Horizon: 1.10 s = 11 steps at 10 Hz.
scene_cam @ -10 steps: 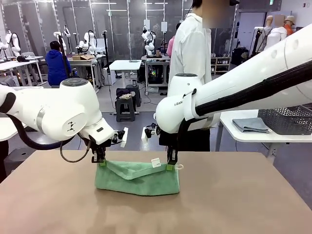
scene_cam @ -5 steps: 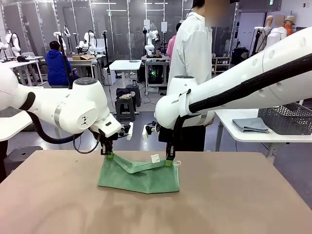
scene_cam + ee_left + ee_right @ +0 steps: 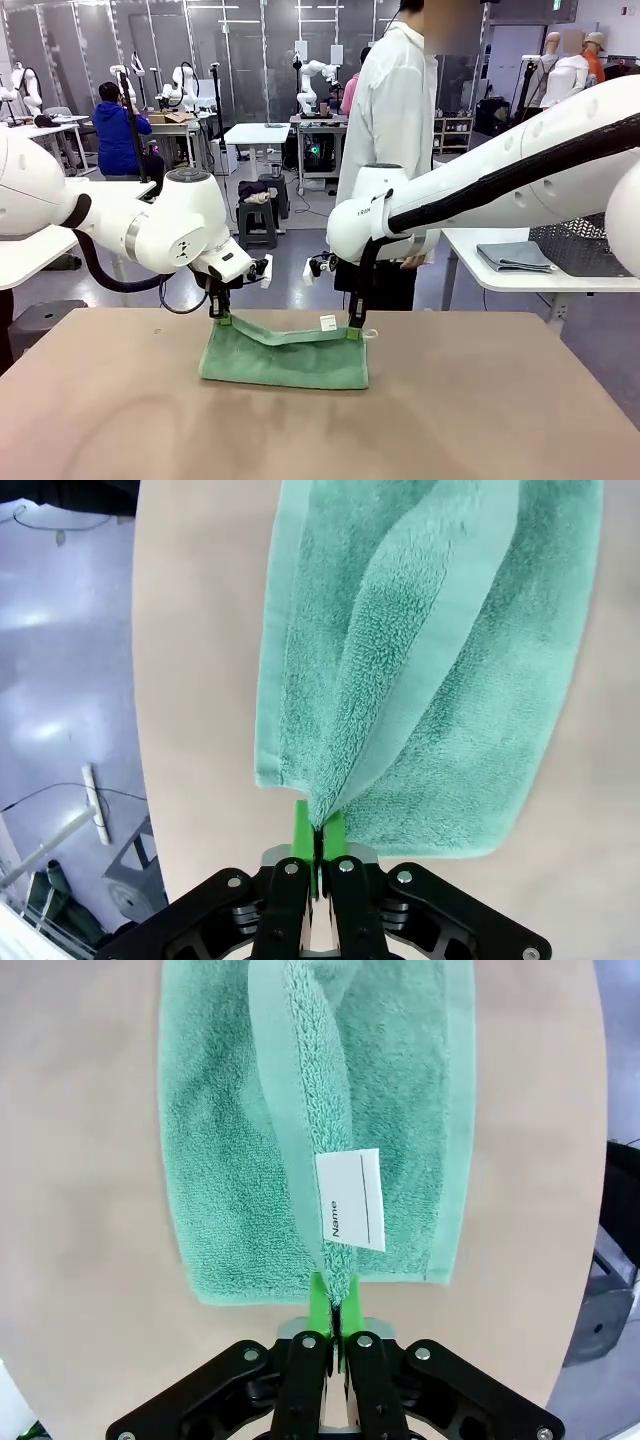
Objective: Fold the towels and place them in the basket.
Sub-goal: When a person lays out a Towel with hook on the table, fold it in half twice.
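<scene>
Front view has one green towel (image 3: 285,362) lying on the brown table (image 3: 450,420), in the middle and close to the far edge. Two grippers are on it. The left gripper (image 3: 223,318) pinches the far left corner of the towel's top layer, with its jaws squeezed tight on the cloth. The right gripper (image 3: 353,332) pinches the far right corner the same way. Both corners are lifted a little, so the top layer sags between them while the rest of the towel lies flat on the table. One white tag (image 3: 327,322) sticks up from the towel just beside the right gripper, and in the right wrist view it has the word "Name" on it. One small white loop (image 3: 370,335) pokes out at that same corner. One person (image 3: 392,110) in a white coat stands past the far edge, partly hidden by the arms. Off to the right is a white side table (image 3: 520,282). It holds one folded grey-blue towel (image 3: 513,256) and, just beside it, one dark basket (image 3: 590,245) with holes in its sides. The right arm (image 3: 520,180) passes in front of the top of the basket.
</scene>
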Each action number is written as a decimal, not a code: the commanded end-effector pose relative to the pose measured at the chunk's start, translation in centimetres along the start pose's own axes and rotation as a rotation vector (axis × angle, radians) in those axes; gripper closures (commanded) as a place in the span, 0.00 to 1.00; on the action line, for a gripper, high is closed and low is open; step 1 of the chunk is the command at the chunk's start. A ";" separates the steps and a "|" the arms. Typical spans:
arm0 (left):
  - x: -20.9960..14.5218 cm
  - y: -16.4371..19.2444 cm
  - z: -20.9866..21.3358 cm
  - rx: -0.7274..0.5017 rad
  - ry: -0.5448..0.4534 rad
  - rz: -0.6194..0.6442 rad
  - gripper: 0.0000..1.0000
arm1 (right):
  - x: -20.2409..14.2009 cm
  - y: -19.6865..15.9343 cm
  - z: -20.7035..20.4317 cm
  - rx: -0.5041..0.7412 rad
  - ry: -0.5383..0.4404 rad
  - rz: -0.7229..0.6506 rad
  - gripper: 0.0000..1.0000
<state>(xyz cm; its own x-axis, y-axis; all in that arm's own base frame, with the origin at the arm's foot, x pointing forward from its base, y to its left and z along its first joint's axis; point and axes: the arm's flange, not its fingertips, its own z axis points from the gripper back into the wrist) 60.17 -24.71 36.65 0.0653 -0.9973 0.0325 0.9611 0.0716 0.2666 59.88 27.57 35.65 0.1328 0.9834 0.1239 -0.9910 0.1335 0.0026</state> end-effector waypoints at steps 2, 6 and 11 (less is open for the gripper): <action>0.2 1.6 -1.2 -0.027 0.012 0.020 0.96 | -0.3 -2.1 -0.7 0.007 0.017 -0.043 0.96; -0.4 2.0 -2.1 -0.034 0.012 0.044 0.96 | -0.9 -3.0 -1.5 0.012 0.018 -0.077 0.96; -0.5 2.1 -3.4 -0.037 0.019 0.055 0.96 | -1.3 -3.8 -2.9 0.016 0.028 -0.107 0.96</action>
<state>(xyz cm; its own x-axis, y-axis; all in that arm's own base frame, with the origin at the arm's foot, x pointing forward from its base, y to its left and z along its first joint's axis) 62.36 -24.06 33.99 0.1004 -0.9943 0.0369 0.9674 0.1062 0.2299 62.81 26.23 32.65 0.2116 0.9701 0.1189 -0.9773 0.2088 0.0359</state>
